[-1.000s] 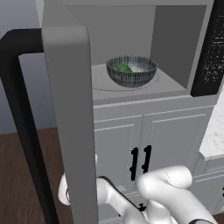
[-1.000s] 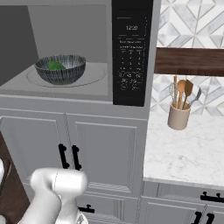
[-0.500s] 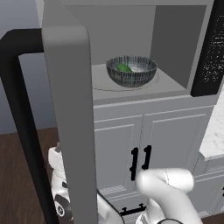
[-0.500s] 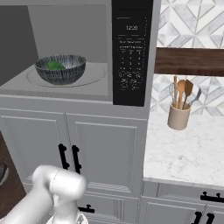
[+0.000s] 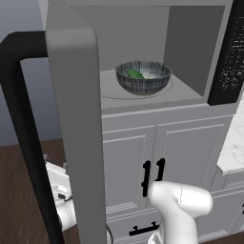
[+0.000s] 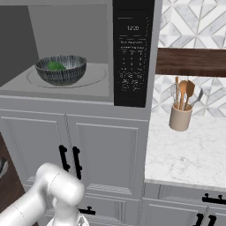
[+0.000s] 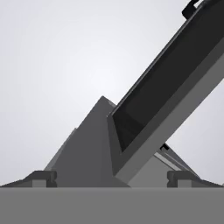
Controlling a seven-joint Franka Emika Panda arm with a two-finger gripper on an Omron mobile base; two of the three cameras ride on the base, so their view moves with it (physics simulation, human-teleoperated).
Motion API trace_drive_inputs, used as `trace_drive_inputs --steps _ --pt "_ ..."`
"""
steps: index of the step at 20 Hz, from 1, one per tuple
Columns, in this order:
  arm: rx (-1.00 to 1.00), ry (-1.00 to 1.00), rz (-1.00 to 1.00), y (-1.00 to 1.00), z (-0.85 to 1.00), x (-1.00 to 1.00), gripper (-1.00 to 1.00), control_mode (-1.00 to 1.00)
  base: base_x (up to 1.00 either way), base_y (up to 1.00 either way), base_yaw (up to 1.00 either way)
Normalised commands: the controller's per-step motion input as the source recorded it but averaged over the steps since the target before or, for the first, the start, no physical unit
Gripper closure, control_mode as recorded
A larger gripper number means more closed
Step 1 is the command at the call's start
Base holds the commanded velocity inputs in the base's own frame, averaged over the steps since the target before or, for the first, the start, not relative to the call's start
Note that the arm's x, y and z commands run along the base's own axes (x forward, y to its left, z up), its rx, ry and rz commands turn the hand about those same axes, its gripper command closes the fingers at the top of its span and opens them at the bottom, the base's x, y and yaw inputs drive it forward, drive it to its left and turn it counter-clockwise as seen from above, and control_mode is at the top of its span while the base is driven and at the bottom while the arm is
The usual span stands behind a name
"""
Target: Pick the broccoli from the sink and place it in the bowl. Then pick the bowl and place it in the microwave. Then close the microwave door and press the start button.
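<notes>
The microwave (image 5: 186, 52) stands open, and the striped bowl (image 5: 143, 78) sits on its turntable with the green broccoli (image 5: 135, 74) inside; both also appear in the right base view as bowl (image 6: 61, 69) and broccoli (image 6: 55, 66). The microwave door (image 5: 76, 119) is swung wide, edge-on to me, its black bar handle (image 5: 19, 119) at the left. My hand (image 5: 59, 190) is low, between handle and door edge. In the hand view my gripper (image 7: 112, 177) is open and empty, facing the door's dark glass (image 7: 166, 100) close up. The sink is out of view.
The black control panel (image 6: 132, 53) is at the microwave's right. Grey cabinet doors with black handles (image 5: 152, 176) lie below. A marble counter (image 6: 190, 150) at the right carries a utensil holder (image 6: 181, 117). My white elbow (image 5: 181, 200) hangs before the cabinets.
My hand has swung left and slightly up past the door's outer side, and the elbow has stayed about where it was. Bowl, broccoli and door have stayed put. The jaws remain open.
</notes>
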Motion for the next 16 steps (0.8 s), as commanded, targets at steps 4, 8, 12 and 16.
trace_drive_inputs --steps 4,8,12,16 --pt "0.07 -0.13 0.13 0.63 0.06 -0.05 -1.0 -1.0 0.0 0.0 0.0" --pt "0.19 -0.16 0.17 0.32 0.31 0.0 -1.0 -1.0 0.0 0.0 0.0" --pt "0.39 -0.25 0.22 0.0 0.57 -0.05 -1.0 -1.0 0.0 0.0 0.0" --pt "0.41 -0.32 0.26 0.0 0.4 -0.25 -1.0 -1.0 0.0 0.0 0.0"
